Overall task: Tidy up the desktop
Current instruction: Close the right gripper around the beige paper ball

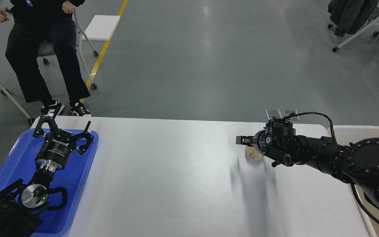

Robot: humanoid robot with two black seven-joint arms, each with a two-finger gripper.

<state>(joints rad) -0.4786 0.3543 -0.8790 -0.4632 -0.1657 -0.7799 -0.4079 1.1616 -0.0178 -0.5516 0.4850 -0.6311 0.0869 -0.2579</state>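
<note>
Right end effector (242, 140), closure indiscernible, hovers beside a crumpled beige wad (253, 152) at three o'clock on the desk (163, 177). Probably light, soft; pinch its middle. Left end effector (65, 129) gapes over the blue tray (81, 184).

text: we read "ROBOTIQ" in white letters | on: black body of our left gripper (65, 130), at about 9 o'clock in the head view | else: we read nothing more

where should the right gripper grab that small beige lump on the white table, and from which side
Judging loosely: grip the small beige lump across its exposed left part, coming from above. It lies low on the desktop, so a side approach would likely scrape the surface. The right gripper hides its right side, so its full shape cannot be told.
</note>
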